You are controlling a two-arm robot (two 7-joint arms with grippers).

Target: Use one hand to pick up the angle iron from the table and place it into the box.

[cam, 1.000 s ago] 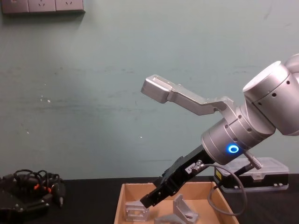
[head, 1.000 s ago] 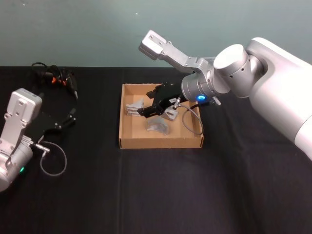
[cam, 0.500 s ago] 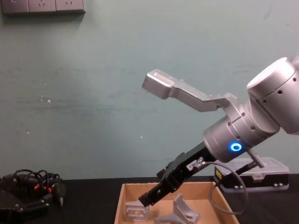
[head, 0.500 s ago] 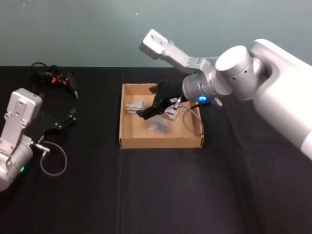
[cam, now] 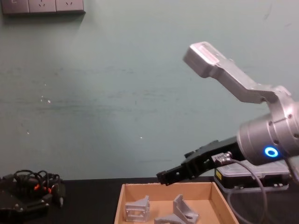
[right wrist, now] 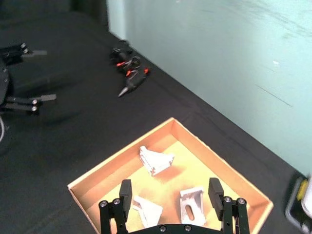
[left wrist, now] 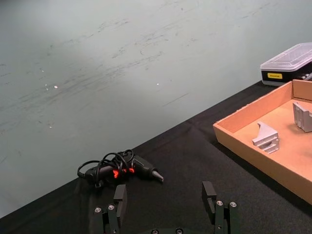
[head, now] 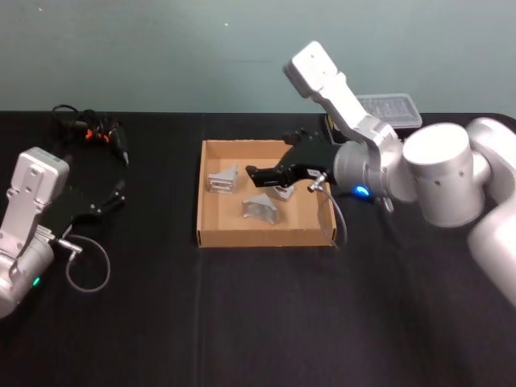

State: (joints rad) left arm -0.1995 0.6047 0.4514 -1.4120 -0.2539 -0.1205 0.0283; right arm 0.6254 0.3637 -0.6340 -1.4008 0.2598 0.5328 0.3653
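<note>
The tan cardboard box (head: 211, 239) sits mid-table on the black table (head: 242, 322). Three grey angle irons lie inside it: one at the far left (head: 223, 179), one in the middle (head: 262, 208) and one just beyond it (head: 282, 190). My right gripper (head: 254, 172) hovers over the box's far half, open and empty. In the right wrist view its fingers (right wrist: 125, 189) stand wide apart above the angle irons (right wrist: 155, 160). In the chest view the right gripper (cam: 163, 177) is clear above the box (cam: 120, 200). My left gripper (head: 109, 197) rests open at the table's left.
A bundle of black cable and a tool with red marks (head: 93, 133) lies at the far left. A clear-lidded plastic case (head: 387, 109) stands behind the right arm. A grey cable loop (head: 87, 270) lies by the left arm.
My right arm has swung to the right and lifted, drawing its gripper back up out of the box. The three angle irons stay in the box. The left arm has not moved.
</note>
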